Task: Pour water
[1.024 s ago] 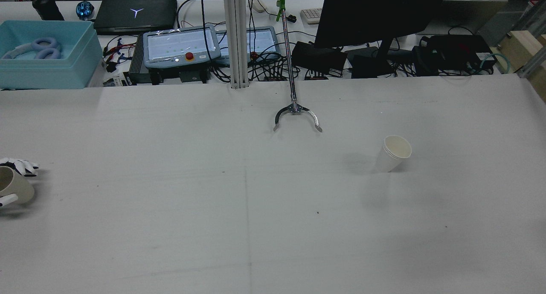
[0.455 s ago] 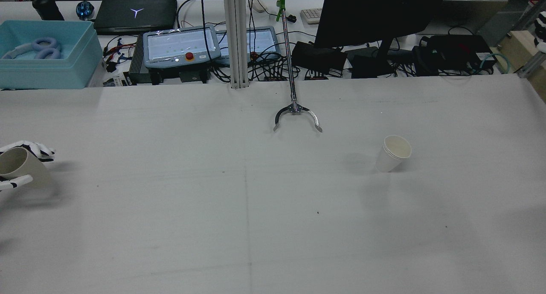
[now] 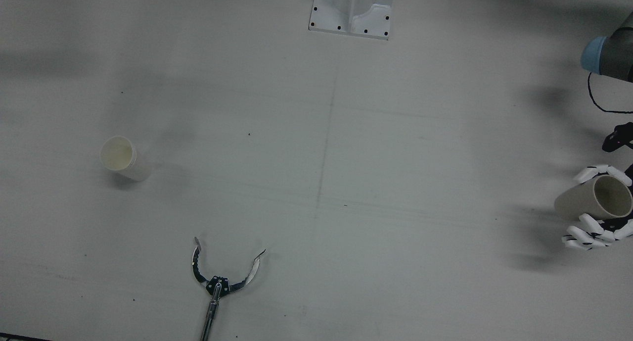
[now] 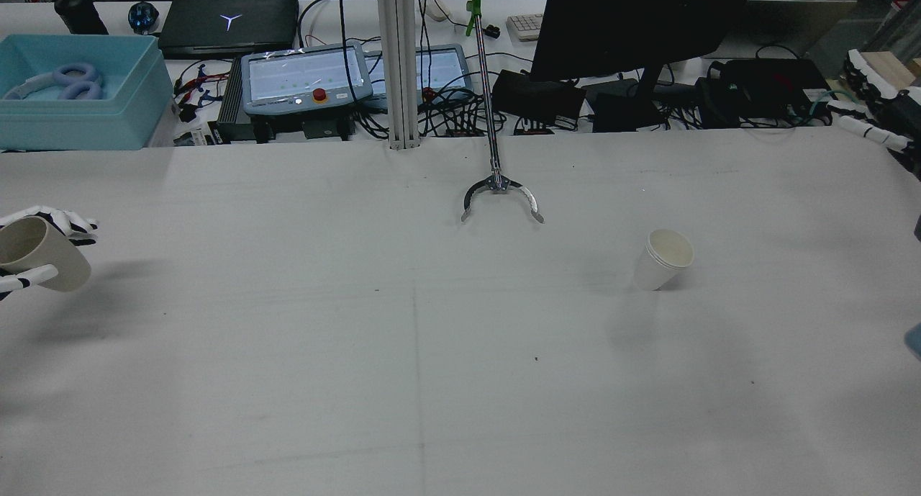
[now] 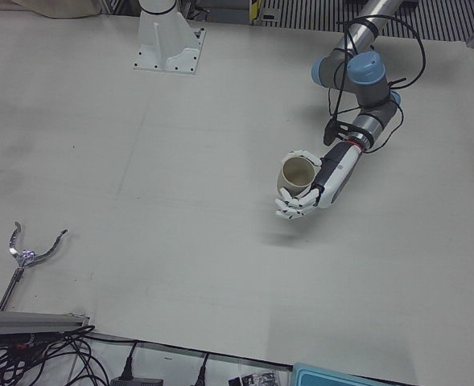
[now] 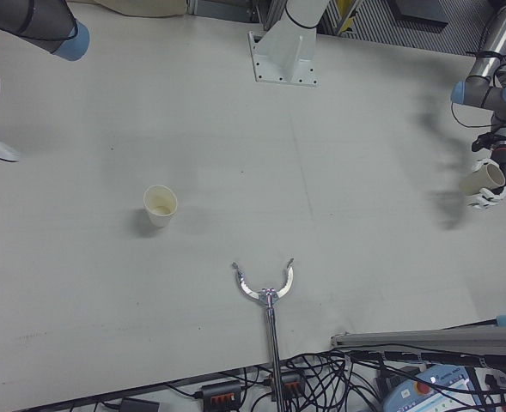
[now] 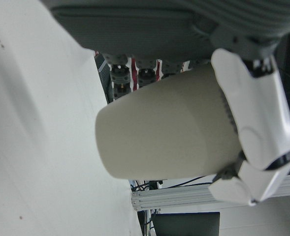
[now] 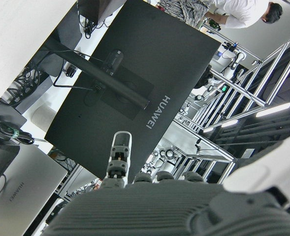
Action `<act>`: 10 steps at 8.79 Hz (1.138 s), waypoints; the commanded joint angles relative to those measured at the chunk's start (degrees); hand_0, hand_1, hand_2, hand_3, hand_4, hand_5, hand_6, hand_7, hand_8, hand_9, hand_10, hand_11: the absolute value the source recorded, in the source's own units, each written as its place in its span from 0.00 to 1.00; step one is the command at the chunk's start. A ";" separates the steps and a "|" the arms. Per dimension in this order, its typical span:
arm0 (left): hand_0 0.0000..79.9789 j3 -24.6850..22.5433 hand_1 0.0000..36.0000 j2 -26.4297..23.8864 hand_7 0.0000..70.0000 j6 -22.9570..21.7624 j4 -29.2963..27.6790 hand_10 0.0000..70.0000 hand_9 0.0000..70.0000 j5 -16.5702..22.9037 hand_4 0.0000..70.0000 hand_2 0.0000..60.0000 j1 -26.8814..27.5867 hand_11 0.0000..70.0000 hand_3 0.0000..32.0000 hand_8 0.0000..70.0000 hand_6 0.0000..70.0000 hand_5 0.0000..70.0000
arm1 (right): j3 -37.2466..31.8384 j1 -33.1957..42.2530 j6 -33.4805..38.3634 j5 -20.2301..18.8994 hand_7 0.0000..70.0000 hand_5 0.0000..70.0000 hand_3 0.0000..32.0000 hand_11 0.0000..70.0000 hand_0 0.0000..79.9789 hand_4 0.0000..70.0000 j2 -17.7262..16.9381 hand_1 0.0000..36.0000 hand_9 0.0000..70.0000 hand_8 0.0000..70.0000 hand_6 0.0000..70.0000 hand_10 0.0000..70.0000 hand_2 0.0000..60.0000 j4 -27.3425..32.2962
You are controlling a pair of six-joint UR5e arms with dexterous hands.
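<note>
Beige cup (image 5: 298, 174) — grasped in the left hand (image 5: 307, 195), fingers wrapped round its wall, held tilted and clear of the table (image 3: 316, 133) at the table's left edge. White paper cup (image 4: 663, 258) — upright on the right half, well apart. Right hand (image 4: 874, 107) — raised at the far right edge, fingers spread, holding nothing. Reacher tool (image 4: 501, 194) — lying between, untouched. Step: carry phase, judged; next, move the right hand in towards the paper cup while the left holds the beige cup back, then tip.

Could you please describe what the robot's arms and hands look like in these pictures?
The left arm is grey tubing with light-blue joint caps and a black cable looped alongside. The left hand and right hand have white finger shells over black joints.
</note>
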 commanded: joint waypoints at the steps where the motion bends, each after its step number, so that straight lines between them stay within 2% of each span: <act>1: 0.59 -2.35 0.63 0.07 0.58 -1.14 2.50 0.25 0.41 0.05 0.38 0.90 -0.58 0.39 0.00 0.26 0.36 0.76 | -8.26 -9.42 -5.89 11.71 0.00 0.00 0.00 0.11 0.26 0.00 -2.56 0.23 0.00 0.00 0.00 0.06 0.29 13.73; 3: 0.59 -2.53 0.64 0.07 0.58 -2.11 3.12 0.25 0.40 0.05 0.38 0.93 -0.75 0.38 0.00 0.26 0.36 0.76 | -20.12 -16.98 0.30 17.96 0.00 0.00 0.00 0.08 0.19 0.00 3.57 0.19 0.00 0.00 0.00 0.05 0.28 18.57; 4: 0.59 -2.45 0.63 0.50 0.57 -2.46 3.12 0.25 0.41 0.05 0.38 0.93 -0.75 0.38 0.00 0.26 0.36 0.75 | -21.74 -20.33 7.48 21.03 0.00 0.00 0.00 0.09 0.18 0.00 4.65 0.18 0.00 0.00 0.03 0.05 0.29 20.25; 5: 0.59 -2.53 0.63 1.38 0.56 -2.64 3.12 0.25 0.40 0.05 0.37 0.92 -0.84 0.38 0.00 0.26 0.35 0.74 | -21.67 -24.19 19.04 23.24 0.00 0.00 0.00 0.08 0.23 0.00 4.83 0.20 0.00 0.00 0.05 0.05 0.30 19.91; 6: 0.59 -2.53 0.63 1.65 0.56 -2.64 3.04 0.25 0.40 0.05 0.37 0.92 -1.54 0.38 0.00 0.26 0.35 0.74 | -20.02 -24.40 24.90 23.52 0.02 0.00 0.00 0.08 0.35 0.00 4.75 0.25 0.00 0.00 0.07 0.05 0.31 19.21; 7: 0.59 -2.45 0.62 1.65 0.55 -2.47 3.03 0.25 0.40 0.05 0.37 0.92 -1.54 0.39 0.00 0.26 0.35 0.74 | -14.26 -23.88 23.57 23.09 0.06 0.00 0.00 0.08 0.43 0.00 0.92 0.29 0.00 0.00 0.07 0.04 0.32 18.34; 8: 0.59 -2.36 0.62 1.65 0.56 -2.47 3.03 0.25 0.40 0.05 0.37 0.92 -1.46 0.38 0.00 0.26 0.35 0.74 | -9.68 -24.22 21.46 22.13 0.04 0.00 0.00 0.01 0.46 0.00 -2.34 0.31 0.00 0.00 0.03 0.00 0.32 16.76; 9: 0.58 -2.36 0.61 1.56 0.55 -2.38 3.12 0.25 0.40 0.05 0.36 0.92 -1.46 0.38 0.00 0.26 0.35 0.74 | -8.94 -24.75 19.79 18.73 0.00 0.00 0.00 0.00 0.39 0.00 -3.16 0.31 0.00 0.00 0.00 0.00 0.34 15.18; 10: 0.58 -2.36 0.61 1.56 0.55 -2.38 3.12 0.25 0.40 0.05 0.36 0.91 -1.46 0.38 0.00 0.26 0.35 0.74 | -8.84 -25.19 18.03 17.39 0.00 0.00 0.00 0.00 0.34 0.00 -3.16 0.31 0.00 0.00 0.00 0.00 0.36 14.73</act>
